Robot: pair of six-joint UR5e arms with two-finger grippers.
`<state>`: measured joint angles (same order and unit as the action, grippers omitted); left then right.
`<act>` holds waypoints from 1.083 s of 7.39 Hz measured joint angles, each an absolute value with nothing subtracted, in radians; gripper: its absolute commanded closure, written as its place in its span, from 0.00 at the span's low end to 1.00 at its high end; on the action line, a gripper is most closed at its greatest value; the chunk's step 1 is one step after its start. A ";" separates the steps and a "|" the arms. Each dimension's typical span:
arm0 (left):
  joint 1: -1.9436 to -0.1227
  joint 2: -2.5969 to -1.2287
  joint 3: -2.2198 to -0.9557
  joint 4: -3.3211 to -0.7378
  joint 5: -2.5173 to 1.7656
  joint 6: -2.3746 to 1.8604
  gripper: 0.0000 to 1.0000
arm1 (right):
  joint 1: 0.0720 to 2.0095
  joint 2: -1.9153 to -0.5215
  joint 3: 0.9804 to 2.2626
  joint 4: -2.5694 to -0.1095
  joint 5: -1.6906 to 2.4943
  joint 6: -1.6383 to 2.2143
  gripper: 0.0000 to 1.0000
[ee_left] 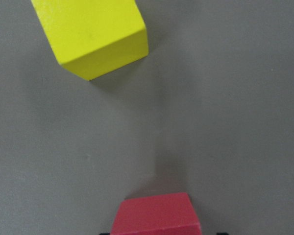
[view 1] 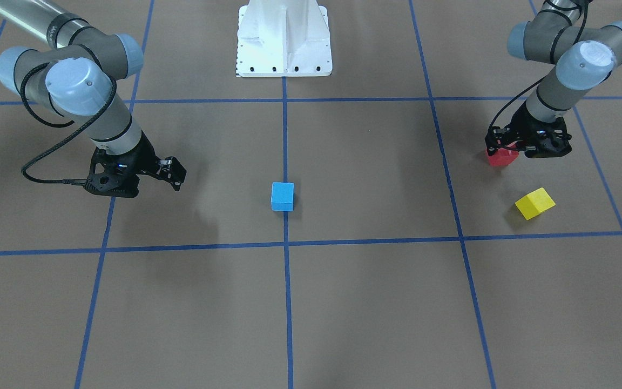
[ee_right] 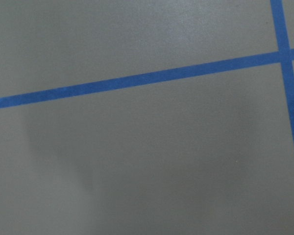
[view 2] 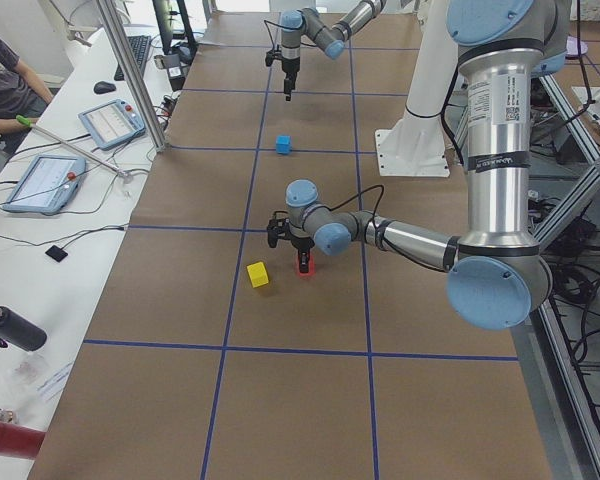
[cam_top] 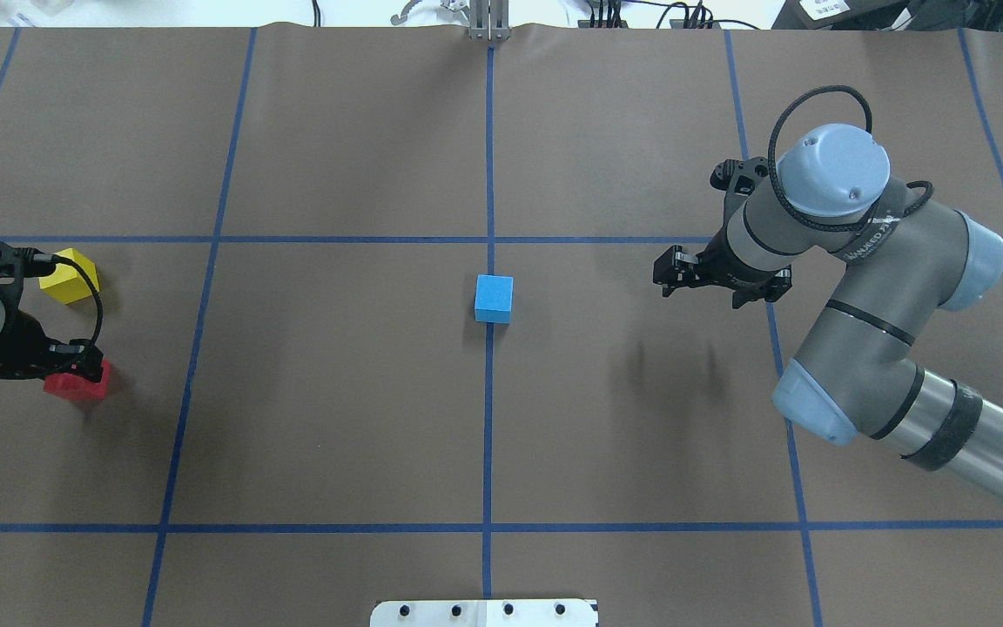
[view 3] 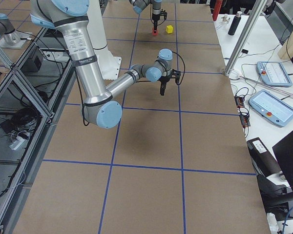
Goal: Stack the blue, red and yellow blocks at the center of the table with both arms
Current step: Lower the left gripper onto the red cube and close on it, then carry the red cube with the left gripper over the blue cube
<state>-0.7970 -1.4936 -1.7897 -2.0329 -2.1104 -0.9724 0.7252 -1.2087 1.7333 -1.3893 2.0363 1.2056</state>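
The blue block [view 1: 282,195] [cam_top: 494,298] sits alone on the tape line at the middle of the table [view 1: 376,302]. At the robot's far left, the red block [view 1: 501,158] [cam_top: 75,386] rests on the table with my left gripper [view 1: 508,147] [cam_top: 75,370] down over it and closing on it. In the left wrist view the red block [ee_left: 157,215] lies at the bottom edge with black fingertips not yet tight at both sides. The yellow block [view 1: 535,203] [cam_top: 70,276] [ee_left: 90,36] lies free just beyond it, turned at an angle. My right gripper [view 1: 177,174] [cam_top: 665,279] hangs open and empty, well off to the blue block's side.
The white pedestal base [view 1: 284,38] [cam_top: 484,612] stands at the robot's edge of the table. A side desk with tablets [view 2: 45,180] and a seated person [view 2: 0,80] runs along the far edge. Brown surface lies bare between the blue block and each gripper.
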 measured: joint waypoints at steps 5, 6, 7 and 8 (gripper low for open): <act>-0.758 -1.926 -1.914 -1.594 -2.103 -1.122 1.00 | 0.891 -1.327 1.744 -1.392 2.179 1.131 0.00; -0.724 -2.068 -1.884 -1.501 -2.075 -1.153 1.00 | 0.916 -1.345 1.740 -1.392 2.179 1.117 0.00; -0.702 -2.188 -1.825 -1.460 -2.054 -1.170 1.00 | 0.947 -1.361 1.736 -1.392 2.175 1.110 0.00; -0.685 -2.292 -1.750 -1.446 -2.036 -1.174 1.00 | 0.973 -1.371 1.733 -1.393 2.170 1.107 0.00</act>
